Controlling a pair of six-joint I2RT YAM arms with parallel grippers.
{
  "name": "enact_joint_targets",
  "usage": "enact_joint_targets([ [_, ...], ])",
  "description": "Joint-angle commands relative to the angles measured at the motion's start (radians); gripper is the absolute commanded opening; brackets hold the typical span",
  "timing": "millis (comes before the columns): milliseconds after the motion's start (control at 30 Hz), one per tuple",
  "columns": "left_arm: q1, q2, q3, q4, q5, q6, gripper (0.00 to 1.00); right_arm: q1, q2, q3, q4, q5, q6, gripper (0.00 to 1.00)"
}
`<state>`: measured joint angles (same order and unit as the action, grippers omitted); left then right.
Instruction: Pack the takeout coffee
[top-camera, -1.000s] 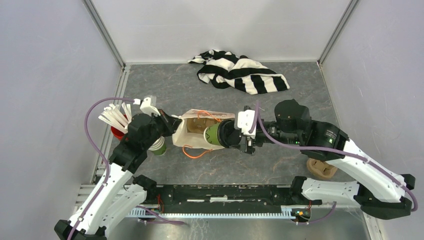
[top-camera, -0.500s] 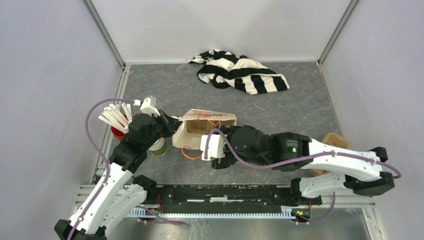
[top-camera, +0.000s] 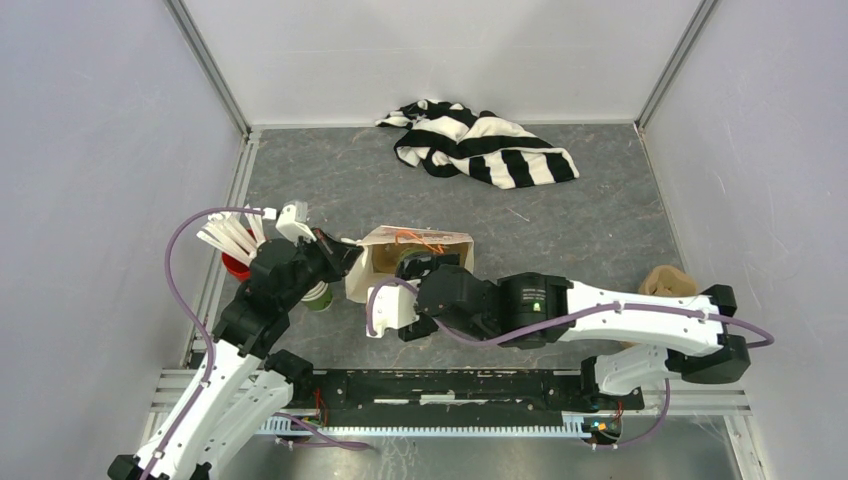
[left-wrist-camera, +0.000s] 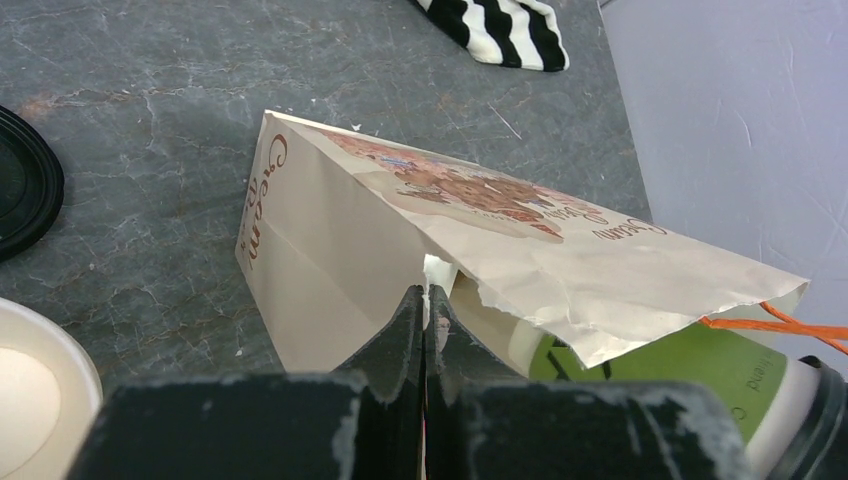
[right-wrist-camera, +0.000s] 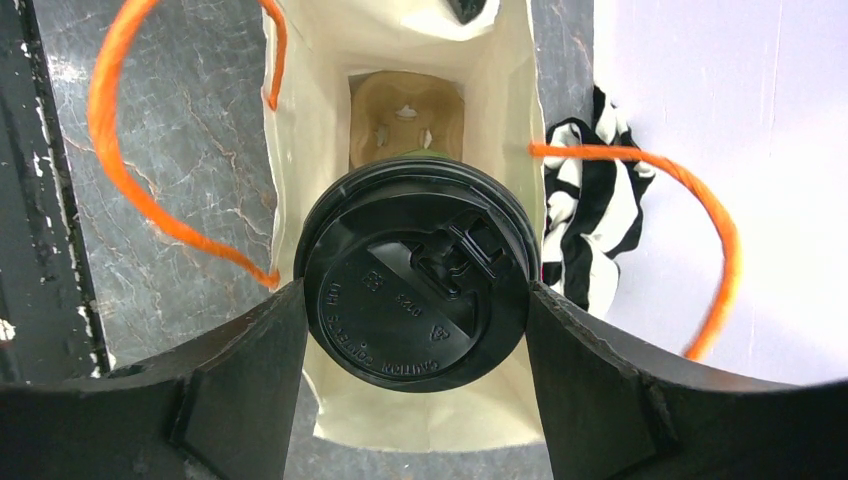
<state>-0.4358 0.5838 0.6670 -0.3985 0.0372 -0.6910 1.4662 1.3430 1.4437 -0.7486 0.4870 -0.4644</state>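
The right gripper (right-wrist-camera: 416, 300) clamps the takeout coffee (right-wrist-camera: 420, 250) across its black lid, one finger (right-wrist-camera: 250, 380) pressed to each side of the rim. The lid faces the wrist camera. The cup lies on its side, its green body reaching into the mouth of the paper bag (right-wrist-camera: 400, 40) while the lid end sits just at the opening. Little room shows between the lid's rim and the bag's two side walls. Past the cup the bag's inside is open as far as a brown cardboard piece (right-wrist-camera: 405, 112) at its far end.

The left gripper (left-wrist-camera: 424, 300) has its fingers pressed together on the bag's torn paper edge, next to the cup's body.

The count is one lidded coffee, one bag and two orange cord handles (right-wrist-camera: 140, 170), which loop out on either side of the mouth. One loose black lid (left-wrist-camera: 20, 185) lies on the table (top-camera: 600, 220) to the bag's side. One striped cloth (top-camera: 480, 148) lies near the back edge, well apart from the bag.

Bare tabletop lies between the bag and the cloth, and more of it lies on the bag's right side. The enclosure's wall (top-camera: 100, 150) stands close on the left.
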Motion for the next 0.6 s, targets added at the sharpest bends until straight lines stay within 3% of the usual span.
enact_joint_targets([
  [0, -0.004, -0.014, -0.024, 0.041, 0.004, 0.024, 0.02, -0.026, 0.055, 0.068, 0.023, -0.027, -0.073, 0.19],
  [467, -0.004, -0.005, 0.041, -0.036, -0.032, 0.062, 0.02, -0.115, 0.170, 0.103, 0.015, -0.118, -0.111, 0.18],
  [567, -0.005, 0.028, 0.093, -0.085, -0.035, 0.082, 0.10, -0.116, 0.183, 0.114, 0.035, -0.134, -0.093, 0.18],
])
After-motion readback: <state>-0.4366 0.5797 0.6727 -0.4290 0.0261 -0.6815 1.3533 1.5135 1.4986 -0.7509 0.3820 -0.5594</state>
